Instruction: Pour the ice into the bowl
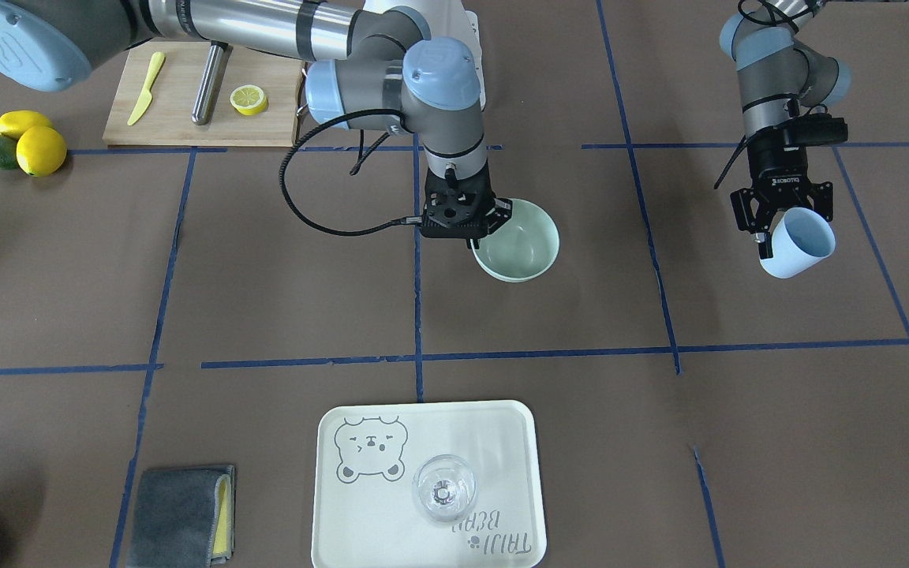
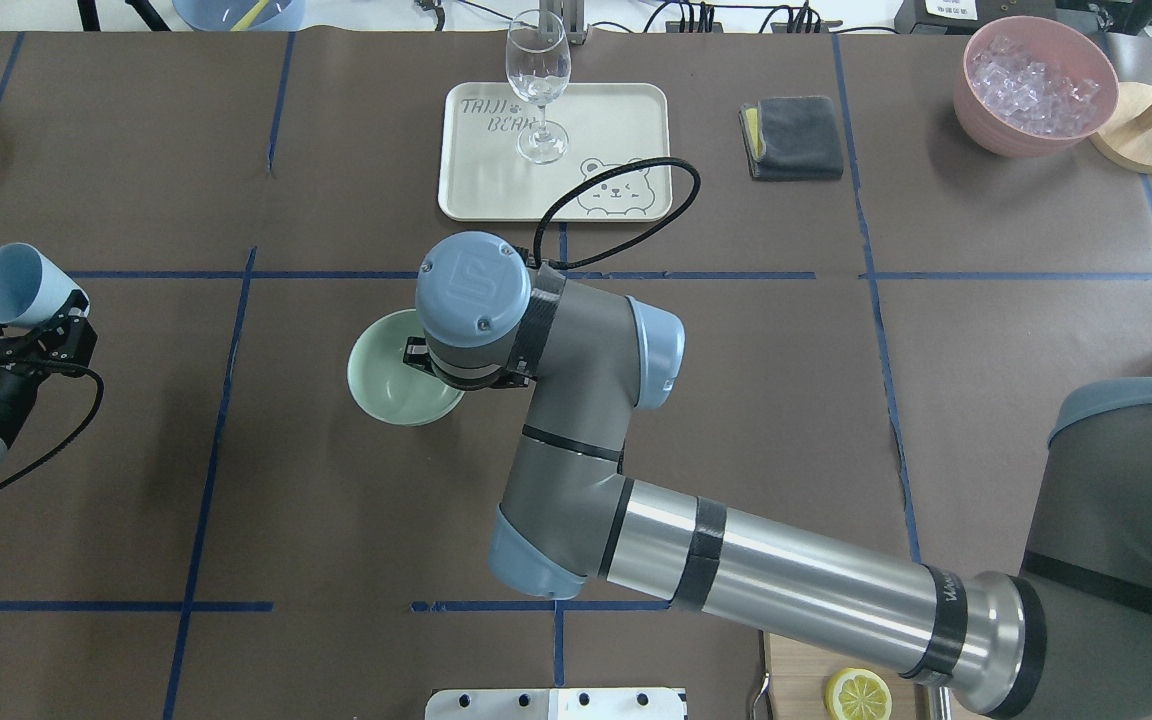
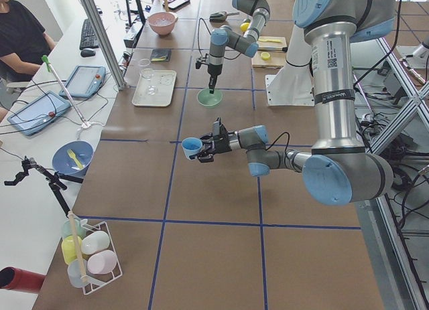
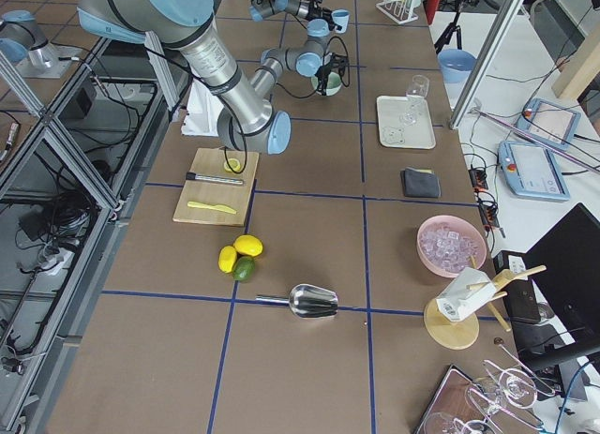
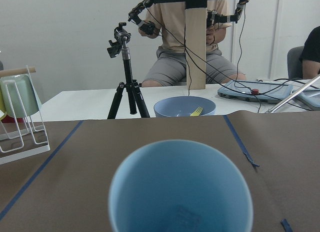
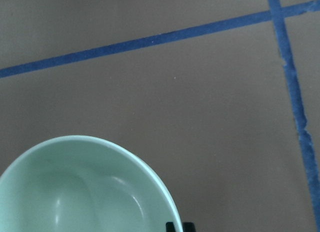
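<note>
Two grippers, both occupied. The right gripper [image 1: 480,229] points straight down, its fingers closed on the rim of the bowl [image 1: 525,244] on the robot's right side. The wrist view shows one dark fingertip [image 6: 175,226] against the outside of the rim. Whether the bowl rests on the brown table [image 1: 265,276] or hangs just off it cannot be told. The left gripper [image 1: 790,225] is clamped across a light blue cup [image 1: 806,244], held above the table and roughly upright, mouth up. Bowl and cup are well apart, with brown surface and a blue tape line [image 1: 659,276] between them. The ice [image 2: 1036,75] is heaped in a pink bowl [image 2: 976,110], far beyond the right gripper at the table's far corner.
</note>
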`<state>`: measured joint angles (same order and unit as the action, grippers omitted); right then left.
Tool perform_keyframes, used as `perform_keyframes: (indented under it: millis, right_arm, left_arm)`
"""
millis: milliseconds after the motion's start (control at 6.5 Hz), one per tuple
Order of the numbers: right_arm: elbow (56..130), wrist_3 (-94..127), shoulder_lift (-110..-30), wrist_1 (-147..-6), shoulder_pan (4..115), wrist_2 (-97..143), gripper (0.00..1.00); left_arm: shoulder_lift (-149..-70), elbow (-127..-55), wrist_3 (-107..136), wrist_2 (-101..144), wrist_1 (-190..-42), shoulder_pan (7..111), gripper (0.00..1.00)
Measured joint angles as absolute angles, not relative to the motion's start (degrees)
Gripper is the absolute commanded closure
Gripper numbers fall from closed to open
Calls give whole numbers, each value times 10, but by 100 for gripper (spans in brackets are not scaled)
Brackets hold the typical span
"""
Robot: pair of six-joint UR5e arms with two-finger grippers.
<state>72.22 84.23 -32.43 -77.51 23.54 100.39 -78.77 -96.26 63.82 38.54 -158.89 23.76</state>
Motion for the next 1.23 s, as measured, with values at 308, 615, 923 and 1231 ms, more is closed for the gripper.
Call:
perform_keyframes:
  millis: [308, 615, 923, 1231]
  right_arm:
    - [689, 845, -306, -754, 219, 981, 0]
    - [722, 844, -309, -765, 231, 997, 0]
    - [817, 839, -350, -812, 271, 1048, 0]
    - [918, 821, -442, -823, 312, 1082, 0]
  left_arm:
    - [-791, -964, 559, 386, -1589, 258, 100]
    - [-802, -972, 497, 385, -1589, 264, 100]
    - [-809, -1006, 437, 383, -1570, 265, 100]
    - [-850, -1057, 431, 382, -1411, 257, 100]
